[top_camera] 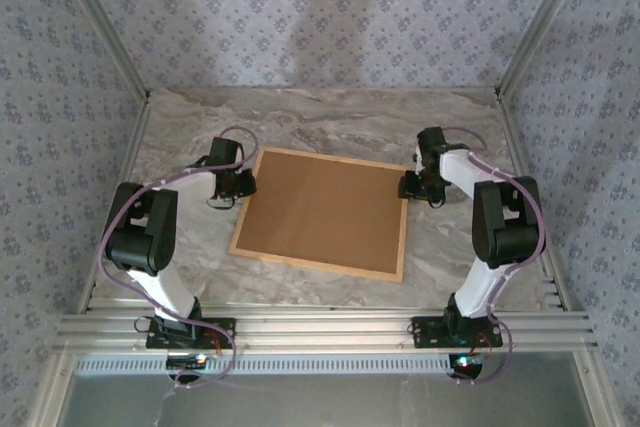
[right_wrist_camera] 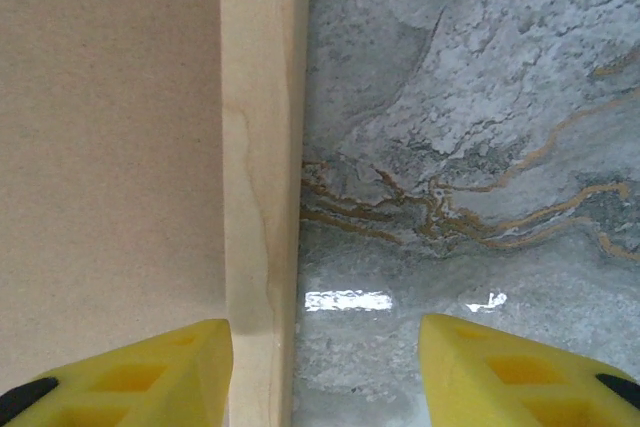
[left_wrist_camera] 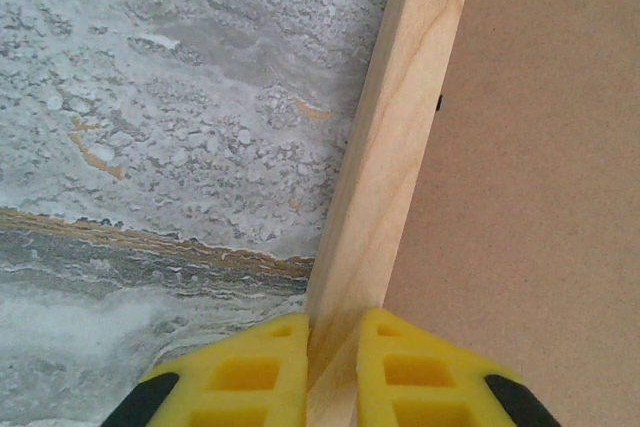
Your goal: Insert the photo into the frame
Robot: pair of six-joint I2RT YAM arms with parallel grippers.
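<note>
The frame (top_camera: 315, 266), of light wood, lies flat in the middle of the table with a plain brown backing board (top_camera: 322, 210) filling it. The photo is hidden. My left gripper (top_camera: 243, 187) is at the frame's left side. In the left wrist view its yellow fingers are shut (left_wrist_camera: 333, 347) on the wooden rail (left_wrist_camera: 400, 127). My right gripper (top_camera: 408, 187) is at the frame's right side and stands open (right_wrist_camera: 325, 347). It straddles the right rail (right_wrist_camera: 260, 147), with one finger (right_wrist_camera: 150, 367) over the board and the other over the table.
The marble-patterned table (top_camera: 450, 247) is bounded by patterned walls on three sides and an aluminium rail (top_camera: 320, 332) at the near edge. There is bare table surface behind the frame and on both of its sides.
</note>
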